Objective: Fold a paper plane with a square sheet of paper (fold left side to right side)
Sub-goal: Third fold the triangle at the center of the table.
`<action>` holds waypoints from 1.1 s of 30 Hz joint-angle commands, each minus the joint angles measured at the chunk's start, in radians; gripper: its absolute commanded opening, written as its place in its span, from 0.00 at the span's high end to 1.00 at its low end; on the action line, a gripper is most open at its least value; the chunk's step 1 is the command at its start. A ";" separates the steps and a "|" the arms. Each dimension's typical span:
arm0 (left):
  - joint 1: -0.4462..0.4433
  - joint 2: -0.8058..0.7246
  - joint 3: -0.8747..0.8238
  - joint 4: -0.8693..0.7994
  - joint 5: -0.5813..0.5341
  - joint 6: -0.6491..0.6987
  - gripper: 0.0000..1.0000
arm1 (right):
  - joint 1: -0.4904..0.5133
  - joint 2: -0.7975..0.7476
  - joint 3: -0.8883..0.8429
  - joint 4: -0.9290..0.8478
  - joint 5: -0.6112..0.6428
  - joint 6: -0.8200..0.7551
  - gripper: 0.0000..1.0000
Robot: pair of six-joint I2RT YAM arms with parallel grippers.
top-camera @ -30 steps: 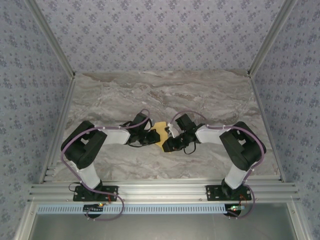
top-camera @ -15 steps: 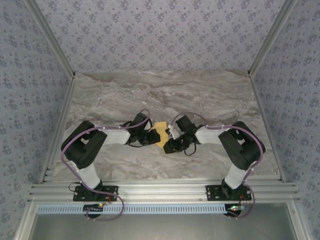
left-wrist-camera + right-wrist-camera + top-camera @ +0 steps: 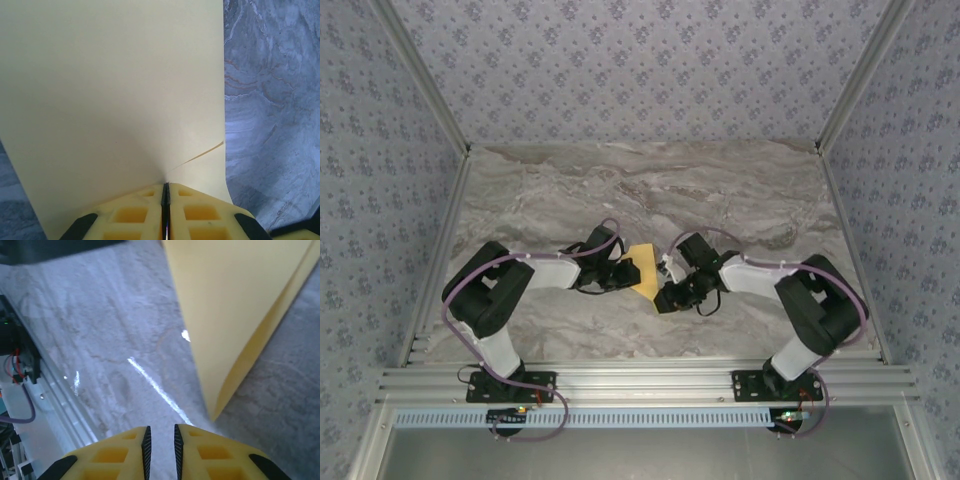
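**Mustard-yellow square sheet of paper (image 3: 642, 266) pressed down by the left gripper (image 3: 626, 272), right gripper (image 3: 663, 296) free beside it**

From above, the thin, plain paper sits near the middle of the grey marbled tabletop (image 3: 650, 190), between the two grippers, which reach in from either side. The left gripper meets the paper's left edge. The right gripper is just off its near right corner.

In the left wrist view, the left gripper (image 3: 165, 192) has its yellow fingers (image 3: 131, 215) pressed together with no gap, and the paper (image 3: 110, 90) lies beneath their tips. It is pressing down on the sheet. A fine line runs from the fingertips out to the paper's right edge, where a second layer shows.

In the right wrist view, the right gripper (image 3: 160, 437) has its jaws a narrow slit apart, with bare table between them and nothing held. The paper (image 3: 235, 300) hangs ahead and to the right, two layers meeting at a low corner near the table. Whether that corner touches the surface I cannot tell.
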 commanded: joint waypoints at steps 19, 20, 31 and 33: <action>-0.007 0.016 -0.025 -0.050 -0.052 0.002 0.91 | 0.006 0.138 0.074 0.000 0.197 0.170 1.00; -0.006 0.009 -0.024 -0.049 -0.051 0.002 0.90 | 0.006 0.144 0.069 -0.003 0.200 0.172 1.00; -0.042 -0.169 -0.049 -0.040 -0.053 0.002 0.87 | 0.009 0.174 0.029 -0.058 0.283 0.166 1.00; -0.068 -0.185 -0.062 -0.025 -0.056 -0.012 0.88 | 0.009 0.177 0.028 -0.060 0.291 0.163 1.00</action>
